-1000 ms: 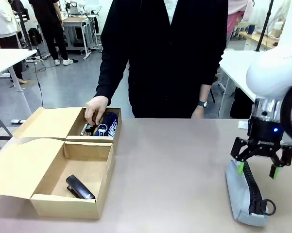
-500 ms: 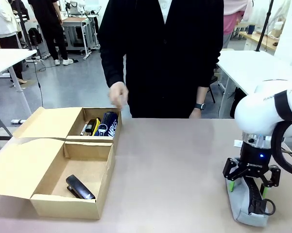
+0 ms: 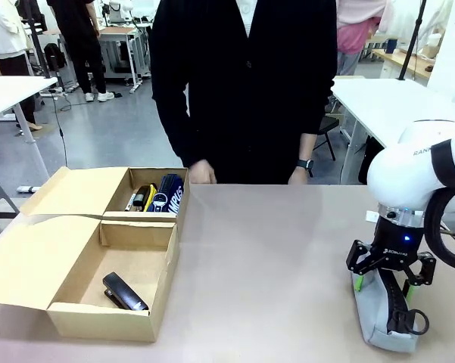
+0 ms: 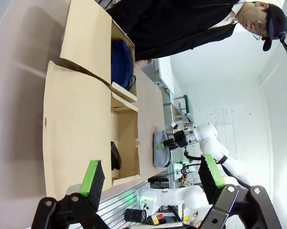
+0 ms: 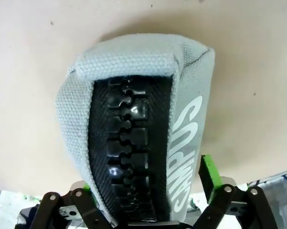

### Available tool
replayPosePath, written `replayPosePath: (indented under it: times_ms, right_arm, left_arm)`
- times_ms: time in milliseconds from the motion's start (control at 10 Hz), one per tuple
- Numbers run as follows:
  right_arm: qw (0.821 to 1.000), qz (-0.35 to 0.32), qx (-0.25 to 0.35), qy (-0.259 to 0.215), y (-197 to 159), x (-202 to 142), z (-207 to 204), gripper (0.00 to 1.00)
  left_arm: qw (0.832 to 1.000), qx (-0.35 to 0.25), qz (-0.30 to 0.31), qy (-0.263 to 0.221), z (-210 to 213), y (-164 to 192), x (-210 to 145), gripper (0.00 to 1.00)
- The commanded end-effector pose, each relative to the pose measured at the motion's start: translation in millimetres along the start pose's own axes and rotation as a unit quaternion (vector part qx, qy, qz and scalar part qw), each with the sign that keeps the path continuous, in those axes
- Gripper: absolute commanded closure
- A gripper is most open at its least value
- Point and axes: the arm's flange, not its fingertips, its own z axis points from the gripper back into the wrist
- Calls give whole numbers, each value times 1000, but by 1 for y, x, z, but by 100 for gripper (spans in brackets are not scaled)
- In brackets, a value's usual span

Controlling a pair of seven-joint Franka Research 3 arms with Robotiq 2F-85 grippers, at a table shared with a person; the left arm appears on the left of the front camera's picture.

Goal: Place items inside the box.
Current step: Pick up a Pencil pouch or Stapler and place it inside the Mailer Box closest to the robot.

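Fingers (image 5: 209, 172) flanking grey pouch (image 5: 133, 95), box (image 3: 98, 321) well apart

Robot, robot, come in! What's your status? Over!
Left gripper open. Right gripper straddles grey pouch, grip unconfirmed. Box open, stapler in near compartment. Person's hands at far edge, off the box.

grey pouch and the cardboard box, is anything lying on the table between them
Nothing. In the front view, the stretch of table between the grey pouch and the cardboard box is bare tabletop.
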Motion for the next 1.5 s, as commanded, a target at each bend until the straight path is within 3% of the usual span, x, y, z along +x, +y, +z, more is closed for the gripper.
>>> replayPosePath:
  times_ms: [0, 100, 300, 400, 600, 900, 1300, 1400]
  right_arm:
    - [1000, -8, -7, -14, 0, -11, -6, 60]
    - [1000, -9, -9, -12, 0, -11, -6, 100]
    - [1000, -9, -14, -11, 0, -11, -6, 100]
    - [1000, -8, -14, -11, 0, -11, -6, 86]
    - [1000, -8, -18, -9, 0, -10, -4, 100]
    - [1000, -4, -24, -10, 1, -10, 10, 100]
    - [999, 26, 43, 5, 16, -46, 103, 100]
    - [998, -5, 63, 2, 25, -65, 134, 100]
  left_arm:
    - [1000, -10, -9, -7, 0, -1, 0, 0]
    - [1000, -10, -9, -7, 0, -1, 0, 0]
    - [1000, -10, -9, -7, 0, -1, 0, 0]
    - [1000, -10, -9, -7, 0, -1, 0, 0]
    - [1000, -10, -9, -7, 0, -1, 0, 0]
    - [1000, -10, -9, -7, 0, -1, 0, 0]
    - [1000, -10, -9, -7, 0, -1, 0, 0]
    - [1000, -10, -9, -7, 0, -1, 0, 0]
